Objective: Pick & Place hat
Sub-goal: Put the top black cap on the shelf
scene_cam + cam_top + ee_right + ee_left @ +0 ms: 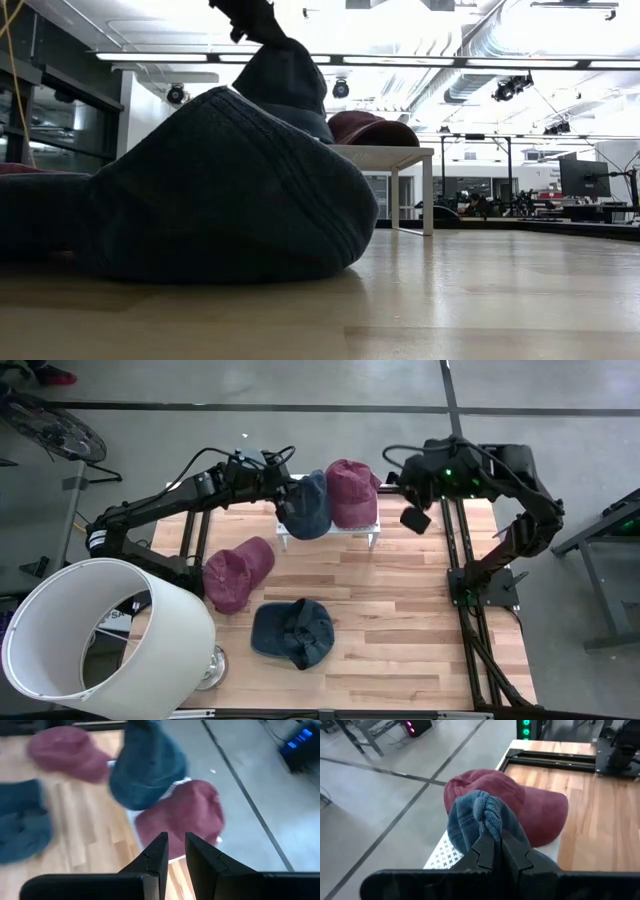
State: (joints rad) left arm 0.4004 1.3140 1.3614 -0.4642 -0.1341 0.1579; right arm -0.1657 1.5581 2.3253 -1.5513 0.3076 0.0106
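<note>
Fingers (493,851) pinch blue hat (479,822), hidden from overhead.

My left gripper (493,851) is reached far across, fingers pinched tight — my right gripper (173,851) hovers raised, fingers slightly apart.

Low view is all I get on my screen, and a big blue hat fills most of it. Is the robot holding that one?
Observer: No. That blue hat on the table lies free near the front edge. The left gripper is shut on a second blue hat, over the white stand.
Operator: What is the reddish lump on the stand?
Observer: A maroon hat, resting on the stand beside the held one.
Operator: Any more hats?
Observer: One more maroon hat lies on the table, toward the left arm's side.
Operator: And the other arm?
Observer: The right gripper hovers to the right of the stand, holding nothing.
</note>
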